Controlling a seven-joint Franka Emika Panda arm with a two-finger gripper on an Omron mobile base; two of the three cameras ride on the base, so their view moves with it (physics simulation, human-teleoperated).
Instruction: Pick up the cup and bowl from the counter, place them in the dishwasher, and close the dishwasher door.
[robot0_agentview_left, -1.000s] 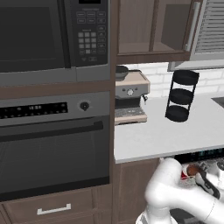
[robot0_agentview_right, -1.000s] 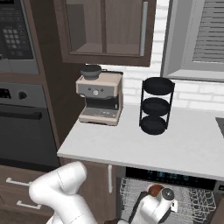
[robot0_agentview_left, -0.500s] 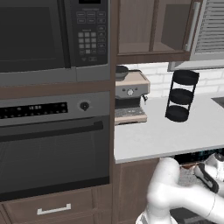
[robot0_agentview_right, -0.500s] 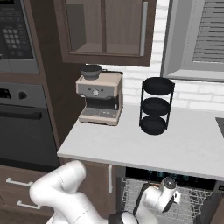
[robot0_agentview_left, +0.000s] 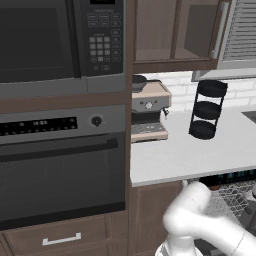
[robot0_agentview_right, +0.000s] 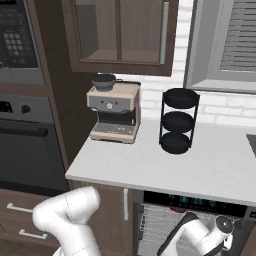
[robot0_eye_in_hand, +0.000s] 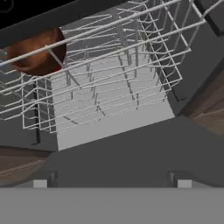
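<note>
Hand view is looking down over the dishwasher's wire rack (robot0_eye_in_hand: 109, 83); the bowl (robot0_eye_in_hand: 37, 52) is sitting inside the rack at its far corner, and the gripper (robot0_eye_in_hand: 109, 183), jaws spread wide and empty, is hovering beside that rack.

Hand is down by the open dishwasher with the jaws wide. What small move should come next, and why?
Probably draw the empty, open gripper back and up from the grey wire-mesh dishwasher rack. The glossy reddish-brown bowl already sits inside the rack, apart from the fingers, so the hand seems free to move on toward the flat dark grey dishwasher door.
</note>
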